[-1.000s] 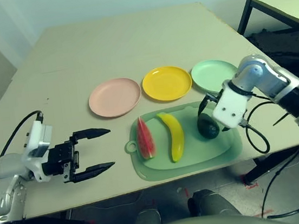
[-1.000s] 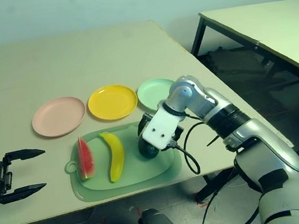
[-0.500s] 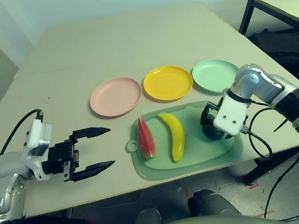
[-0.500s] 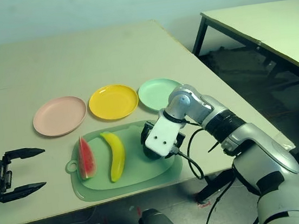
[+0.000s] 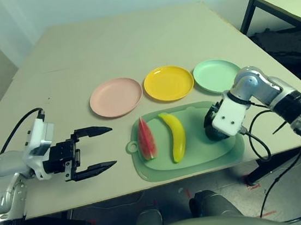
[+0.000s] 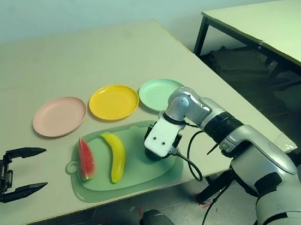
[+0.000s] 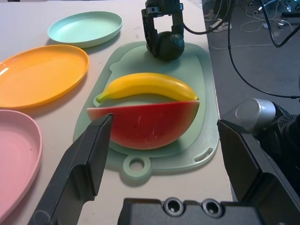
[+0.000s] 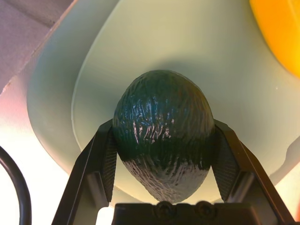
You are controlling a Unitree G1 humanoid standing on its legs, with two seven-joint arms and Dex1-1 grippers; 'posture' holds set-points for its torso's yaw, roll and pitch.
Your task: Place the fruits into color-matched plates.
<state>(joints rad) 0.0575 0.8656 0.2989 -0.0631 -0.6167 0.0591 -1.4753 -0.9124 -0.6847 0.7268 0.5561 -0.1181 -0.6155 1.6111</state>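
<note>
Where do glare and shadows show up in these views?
Right wrist view: bright glints on the avocado, soft shadow on the mat beyond it, washed-out patch by the cable. Left wrist view: a small highlight at the edge of the yellow plate, shadow beneath the plate's rim. Left eye view: soft, even light over the table.

Right tool [image 8: 164, 140], formerly wide around the avocado [image 8: 164, 136], now closed against its sides.

- avocado [image 8: 164, 136]: mostly hidden behind the right gripper [image 8: 165, 140] in both eye views
- pink plate [image 7: 16, 159]: cut off by the left wrist picture's edge
- yellow plate [image 7: 42, 75]: cut off there too
</note>
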